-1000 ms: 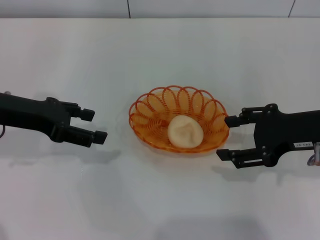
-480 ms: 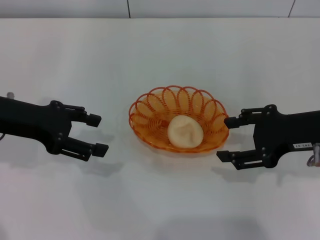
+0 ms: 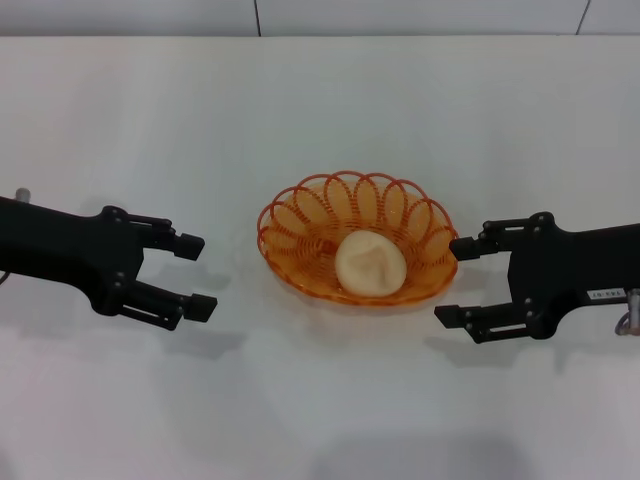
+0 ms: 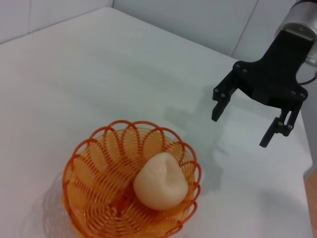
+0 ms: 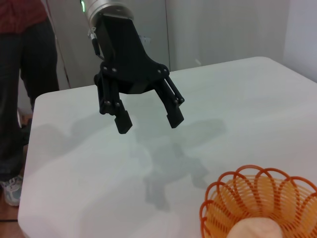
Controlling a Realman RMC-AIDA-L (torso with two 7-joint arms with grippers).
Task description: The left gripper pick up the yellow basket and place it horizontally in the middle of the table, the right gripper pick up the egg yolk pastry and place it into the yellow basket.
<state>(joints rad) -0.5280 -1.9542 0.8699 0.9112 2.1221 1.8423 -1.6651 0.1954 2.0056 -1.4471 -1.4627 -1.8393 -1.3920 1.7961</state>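
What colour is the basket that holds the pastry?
The basket is translucent orange, clearest in the left wrist view.

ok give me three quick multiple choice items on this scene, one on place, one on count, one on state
1. Where is the small round pale beige egg yolk pastry?
A. inside the oval orange wire basket
B. on the white table
C. held in a claw

2. How many black two-fingered grippers show in the head view?
A. one
B. two
C. three

3. The right gripper is
A. shut on the pastry
B. open, holding nothing
C. shut on the basket rim

Key: 1 A, the pastry lies in the basket. 2 B, left gripper and right flank it. 3 B, its fingers are spread beside the basket.
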